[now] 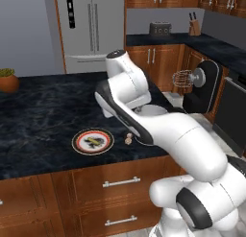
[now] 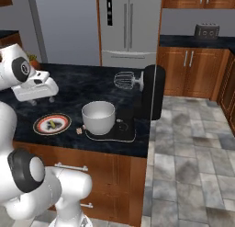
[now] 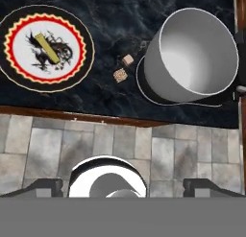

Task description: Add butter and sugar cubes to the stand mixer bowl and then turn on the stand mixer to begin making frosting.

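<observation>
Butter (image 3: 46, 48) pickup pending: gripper (image 3: 123, 187) spread wide, empty, high above table (image 3: 105, 20); next descend onto stick on plate (image 3: 14, 75) beside stand mixer bowl (image 3: 192, 53).

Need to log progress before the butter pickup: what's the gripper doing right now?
Gripper: open, jaws wide apart, holding nothing; butter lies on the plate.
</observation>
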{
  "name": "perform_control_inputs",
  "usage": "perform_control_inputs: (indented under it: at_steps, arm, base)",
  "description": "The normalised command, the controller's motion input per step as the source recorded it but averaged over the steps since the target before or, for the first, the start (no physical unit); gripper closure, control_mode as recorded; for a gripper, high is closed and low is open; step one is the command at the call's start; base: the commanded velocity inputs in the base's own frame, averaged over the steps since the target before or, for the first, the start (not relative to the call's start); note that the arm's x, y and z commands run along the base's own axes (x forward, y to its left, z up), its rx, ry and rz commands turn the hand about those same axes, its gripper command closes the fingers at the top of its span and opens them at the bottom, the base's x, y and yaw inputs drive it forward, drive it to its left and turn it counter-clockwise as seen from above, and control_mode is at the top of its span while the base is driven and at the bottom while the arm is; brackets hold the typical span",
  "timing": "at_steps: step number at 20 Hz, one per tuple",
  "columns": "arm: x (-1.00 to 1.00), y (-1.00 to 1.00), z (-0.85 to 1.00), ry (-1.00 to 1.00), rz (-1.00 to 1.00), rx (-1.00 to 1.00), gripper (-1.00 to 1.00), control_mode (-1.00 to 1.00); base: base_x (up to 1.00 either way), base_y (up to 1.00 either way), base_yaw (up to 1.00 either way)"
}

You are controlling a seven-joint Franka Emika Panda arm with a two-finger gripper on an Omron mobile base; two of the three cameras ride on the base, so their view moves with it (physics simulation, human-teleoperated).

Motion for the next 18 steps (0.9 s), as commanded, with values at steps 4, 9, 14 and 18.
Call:
perform_control_inputs:
  at_steps: [4,9,14,18]
  arm:
    - [0.00,0.44,0.00,0.06,0.01,-0.08,-1.00,-1.00]
    - [0.00,0.44,0.00,0.05,0.01,-0.08,-1.00,-1.00]
    - [0.20,0.28,0.00,0.15,0.04,-0.08,-1.00,-1.00]
    - [0.45,-0.04,-0.14,0.19,0.07,-0.05,-1.00,-1.00]
  base:
    - [0.00,0.00,0.00]
    - [0.00,0.00,0.00]
    - [0.00,0.00,0.00]
    - [0.00,0.00,0.00]
